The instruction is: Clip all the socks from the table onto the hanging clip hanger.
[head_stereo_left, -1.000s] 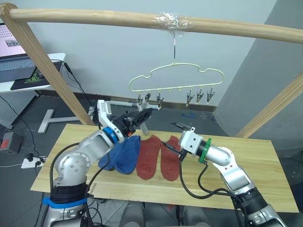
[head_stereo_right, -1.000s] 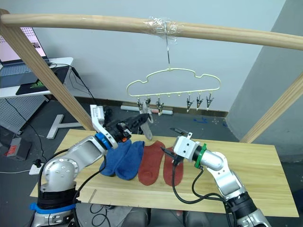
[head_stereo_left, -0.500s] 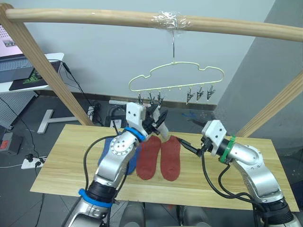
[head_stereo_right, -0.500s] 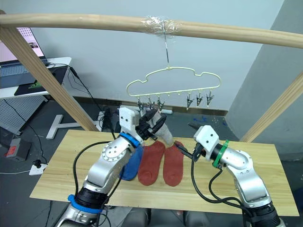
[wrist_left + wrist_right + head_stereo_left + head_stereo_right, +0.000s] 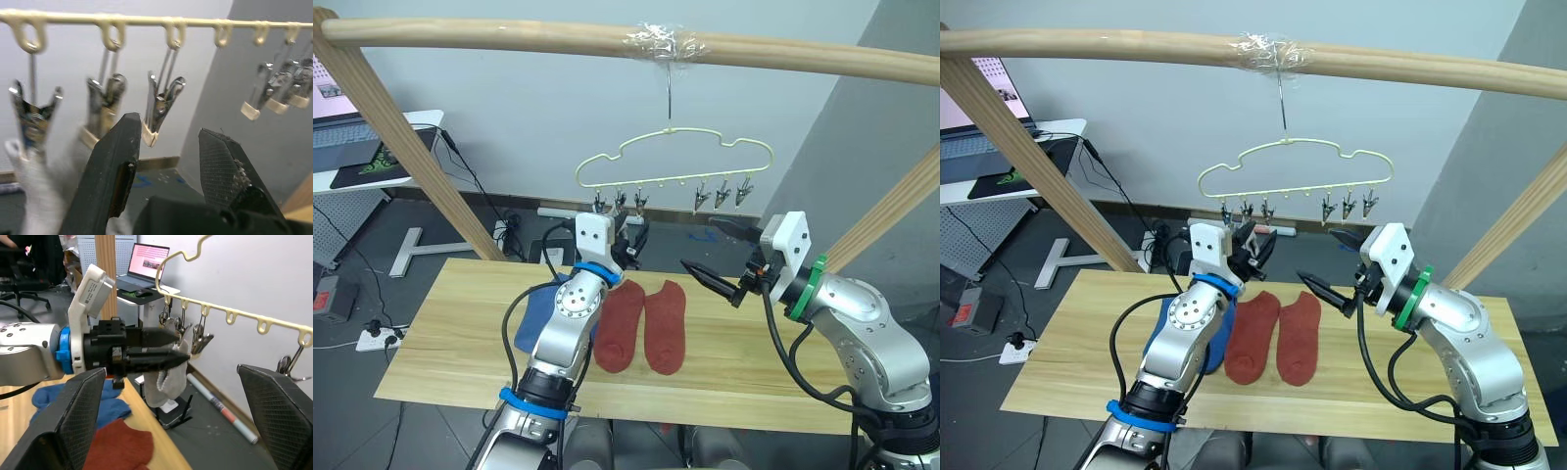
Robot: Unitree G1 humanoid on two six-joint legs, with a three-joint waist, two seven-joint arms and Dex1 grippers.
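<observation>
My left tool (image 5: 168, 147), open and empty, sits under the clip hanger (image 5: 674, 166), a grey sock (image 5: 168, 374) clipped; right tool (image 5: 717, 257) open, empty; next, fetch a red sock (image 5: 619, 323) from the counter (image 5: 450, 333).

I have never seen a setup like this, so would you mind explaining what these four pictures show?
It is a two-armed robot. Two pictures look down from its head, and two look along its grippers from the wrists. The left gripper, open, is raised to the clips of a pale wire hanger hung from a wooden bar. A grey sock hangs there beside it. The right gripper is open and holds nothing. On the wooden table lie two red socks and blue socks.
</observation>
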